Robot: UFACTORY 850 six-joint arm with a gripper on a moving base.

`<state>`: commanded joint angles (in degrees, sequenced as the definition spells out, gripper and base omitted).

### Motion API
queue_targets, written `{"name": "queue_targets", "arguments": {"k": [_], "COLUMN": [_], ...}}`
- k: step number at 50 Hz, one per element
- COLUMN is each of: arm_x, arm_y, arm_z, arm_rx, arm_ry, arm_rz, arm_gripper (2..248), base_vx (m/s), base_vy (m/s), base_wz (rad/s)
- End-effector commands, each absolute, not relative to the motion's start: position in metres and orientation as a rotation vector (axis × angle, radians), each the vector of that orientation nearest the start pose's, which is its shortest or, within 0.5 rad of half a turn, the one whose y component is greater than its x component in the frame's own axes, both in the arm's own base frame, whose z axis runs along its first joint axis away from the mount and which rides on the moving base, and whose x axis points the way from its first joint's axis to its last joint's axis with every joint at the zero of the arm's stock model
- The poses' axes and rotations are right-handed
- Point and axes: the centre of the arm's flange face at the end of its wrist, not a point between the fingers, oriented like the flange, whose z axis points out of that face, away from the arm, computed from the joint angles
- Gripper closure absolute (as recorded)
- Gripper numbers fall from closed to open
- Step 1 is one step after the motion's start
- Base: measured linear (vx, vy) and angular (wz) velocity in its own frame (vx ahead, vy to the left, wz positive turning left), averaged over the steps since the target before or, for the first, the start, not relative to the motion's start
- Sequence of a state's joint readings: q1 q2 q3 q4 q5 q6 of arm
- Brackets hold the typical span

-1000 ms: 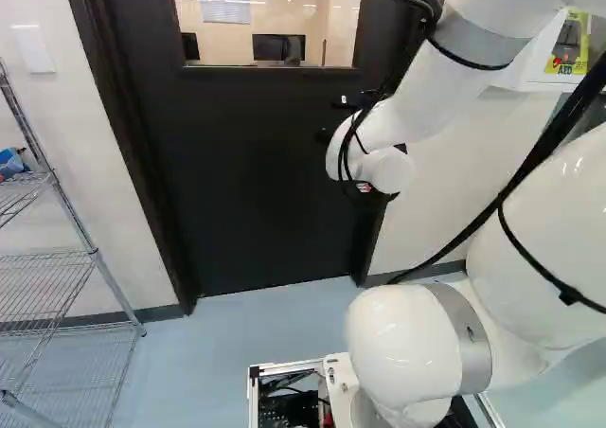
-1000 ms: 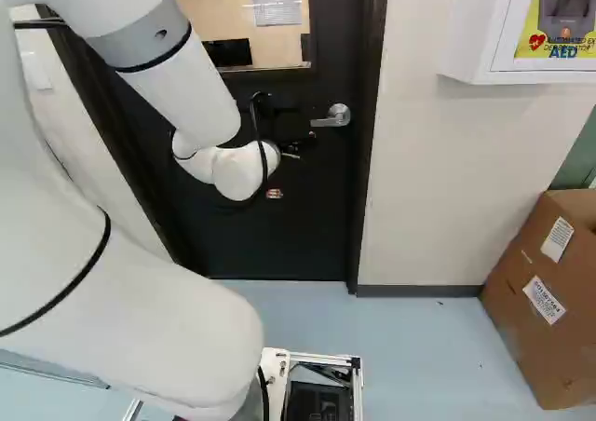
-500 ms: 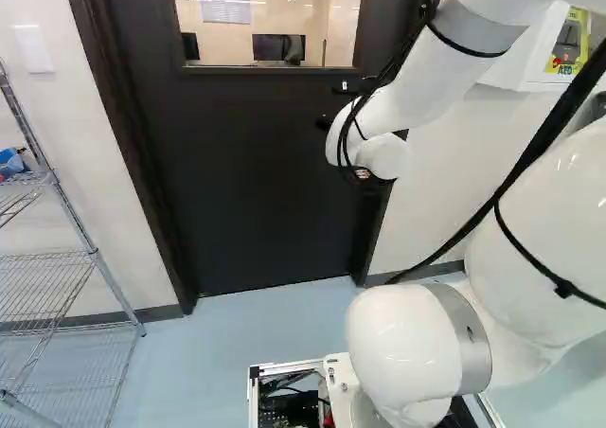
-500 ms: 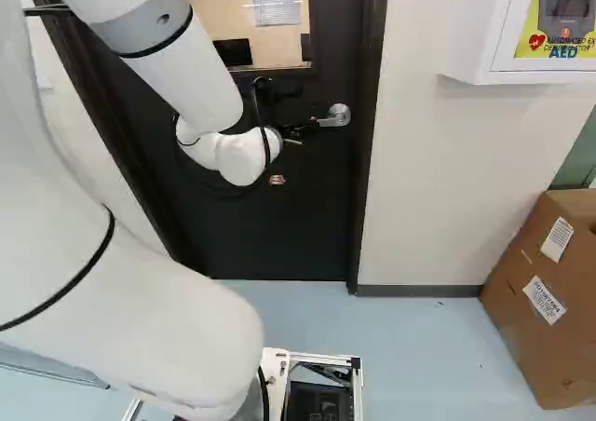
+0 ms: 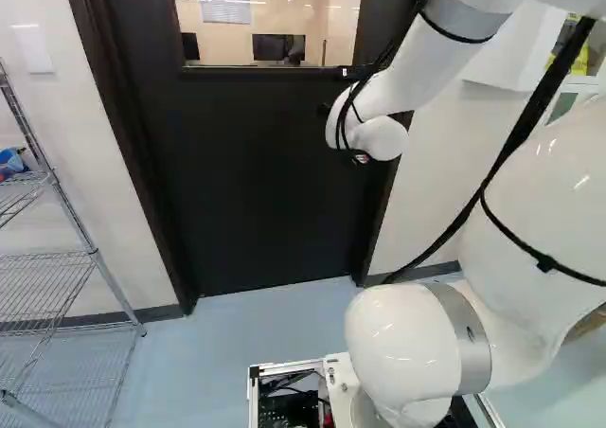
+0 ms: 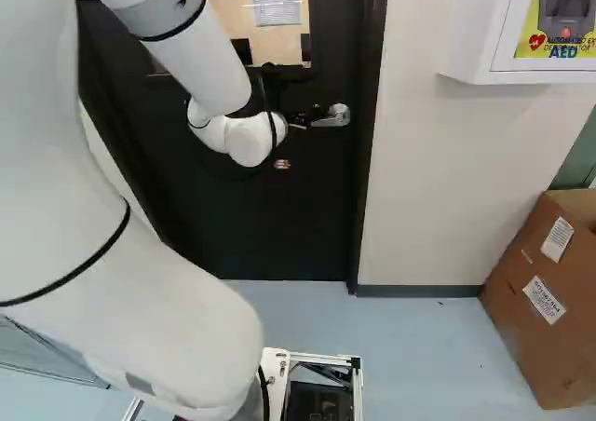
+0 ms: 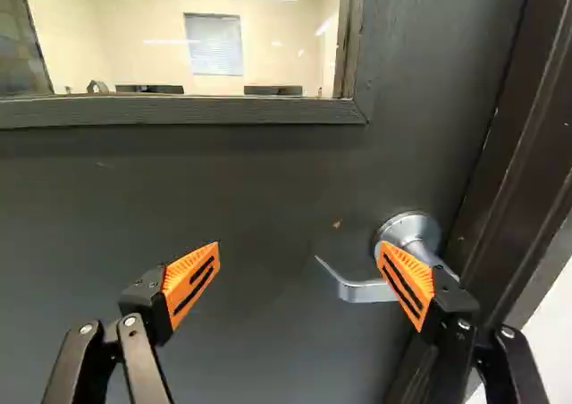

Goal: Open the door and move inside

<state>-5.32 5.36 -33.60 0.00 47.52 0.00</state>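
- Widely apart, the two orange-padded fingers of my gripper (image 6: 305, 119) face ahead.
- One pad overlaps the silver lever handle (image 7: 362, 290) in my wrist view; I cannot tell whether they touch.
- Around the handle, the black door (image 7: 223, 180) stands closed, its window (image 7: 143, 51) higher up.
- Farther out, a wire shelf (image 5: 95, 253) stands left, a cardboard box (image 6: 517, 319) right.

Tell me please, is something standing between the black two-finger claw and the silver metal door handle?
Nothing visible stands between the open claw and the handle; in the wrist view, one orange pad overlaps part of it.
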Motion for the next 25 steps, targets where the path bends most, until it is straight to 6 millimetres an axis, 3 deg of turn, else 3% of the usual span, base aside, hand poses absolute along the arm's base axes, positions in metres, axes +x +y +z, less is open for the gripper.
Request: {"name": "queue_targets", "arguments": {"k": [13,25], "arm_x": [0.458,0.463], "arm_y": [-0.045,-0.047], "arm_z": [0.518,0.518], "arm_rx": [-2.364,-2.369], "arm_ry": [0.116,0.119], "arm_rz": [-2.165,-2.161], "arm_gripper": [3,3], "base_vx": [0.000,0.000], "base_vy": [0.000,0.000], "base_wz": [0.000,0.000]}}
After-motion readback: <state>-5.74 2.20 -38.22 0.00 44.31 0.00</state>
